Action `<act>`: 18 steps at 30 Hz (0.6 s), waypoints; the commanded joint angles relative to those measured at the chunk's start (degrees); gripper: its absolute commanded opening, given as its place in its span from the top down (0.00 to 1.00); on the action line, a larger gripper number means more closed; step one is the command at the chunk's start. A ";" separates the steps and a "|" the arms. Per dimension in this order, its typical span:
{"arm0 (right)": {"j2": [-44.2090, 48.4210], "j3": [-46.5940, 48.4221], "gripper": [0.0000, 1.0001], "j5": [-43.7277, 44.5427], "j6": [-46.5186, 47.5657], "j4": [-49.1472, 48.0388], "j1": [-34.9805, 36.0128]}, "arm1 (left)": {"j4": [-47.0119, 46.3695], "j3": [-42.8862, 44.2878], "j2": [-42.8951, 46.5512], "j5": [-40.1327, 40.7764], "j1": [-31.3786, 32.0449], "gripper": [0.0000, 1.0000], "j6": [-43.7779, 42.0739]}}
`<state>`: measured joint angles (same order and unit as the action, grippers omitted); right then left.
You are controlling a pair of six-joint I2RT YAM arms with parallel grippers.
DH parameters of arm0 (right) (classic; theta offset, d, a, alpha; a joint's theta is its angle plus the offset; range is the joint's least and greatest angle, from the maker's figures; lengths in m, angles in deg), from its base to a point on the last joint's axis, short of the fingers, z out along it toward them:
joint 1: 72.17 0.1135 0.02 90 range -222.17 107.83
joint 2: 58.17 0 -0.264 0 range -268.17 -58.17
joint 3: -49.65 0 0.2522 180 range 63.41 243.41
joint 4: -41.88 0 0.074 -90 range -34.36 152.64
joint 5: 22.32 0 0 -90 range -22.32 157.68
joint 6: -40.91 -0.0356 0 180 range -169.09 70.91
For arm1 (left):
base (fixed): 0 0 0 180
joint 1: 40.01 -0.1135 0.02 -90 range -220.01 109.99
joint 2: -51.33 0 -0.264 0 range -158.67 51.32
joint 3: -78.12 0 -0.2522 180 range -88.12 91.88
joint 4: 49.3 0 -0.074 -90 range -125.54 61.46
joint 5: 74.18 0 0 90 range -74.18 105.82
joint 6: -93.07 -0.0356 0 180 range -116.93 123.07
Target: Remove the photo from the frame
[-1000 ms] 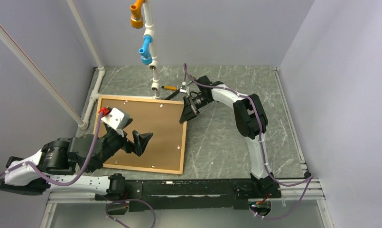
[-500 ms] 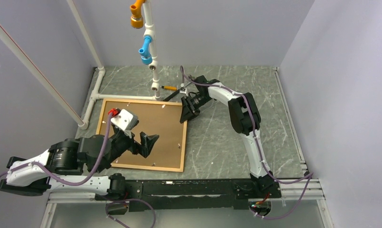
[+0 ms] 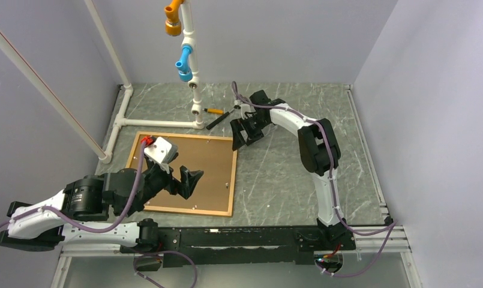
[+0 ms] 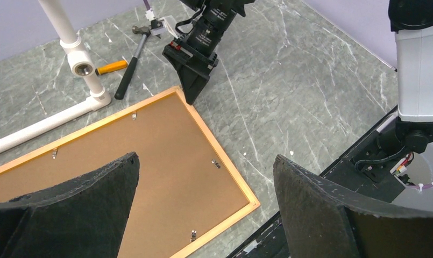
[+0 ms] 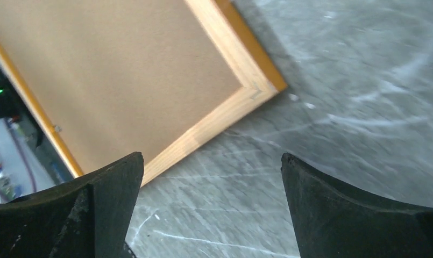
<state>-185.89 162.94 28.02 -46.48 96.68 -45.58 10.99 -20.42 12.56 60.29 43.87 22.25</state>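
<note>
The frame (image 3: pixel 233 183) lies face down on the table, a thin orange border around the photo's brown board back (image 3: pixel 209 162). The printed side is hidden. Small metal tabs (image 4: pixel 216 163) sit along the board's edge. My left gripper (image 3: pixel 179 180) hovers open above the board, with nothing between its fingers (image 4: pixel 96 199). My right gripper (image 3: pixel 246 135) is open just off the frame's far right corner (image 5: pixel 257 91), over bare table. In the left wrist view the frame (image 4: pixel 225 161) and board (image 4: pixel 139 161) lie below, and the right gripper (image 4: pixel 191 80) points at the corner.
A white pipe structure (image 3: pixel 194 90) with orange and blue fittings stands behind the frame, its base pipes running along the left. A hammer (image 3: pixel 218 117) with a black grip lies beside it. A black rail (image 3: pixel 245 237) borders the near edge. Grey walls close in on all sides.
My right gripper has opened and let go of the frame's far right corner, drawing back a little. The frame has settled nearer to me. The left arm has shifted slightly right.
</note>
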 commanded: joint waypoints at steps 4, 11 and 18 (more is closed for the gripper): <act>7.49 -1.87 0.00 20.65 -7.45 -8.29 -0.32 | -2.38 -1.02 0.54 -1.28 -0.62 0.04 0.82; 8.44 -3.76 0.03 23.77 -11.20 -28.96 -0.01 | -2.71 -2.24 0.13 -2.81 -1.51 0.04 1.21; 0.20 6.30 0.11 20.43 -9.90 -40.77 0.44 | 0.17 -5.72 -0.04 -5.58 -3.34 0.04 8.92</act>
<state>-181.36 161.25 49.24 -55.83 67.32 -45.51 9.94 -24.22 12.85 57.18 41.97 25.29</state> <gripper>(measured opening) 0.937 0.960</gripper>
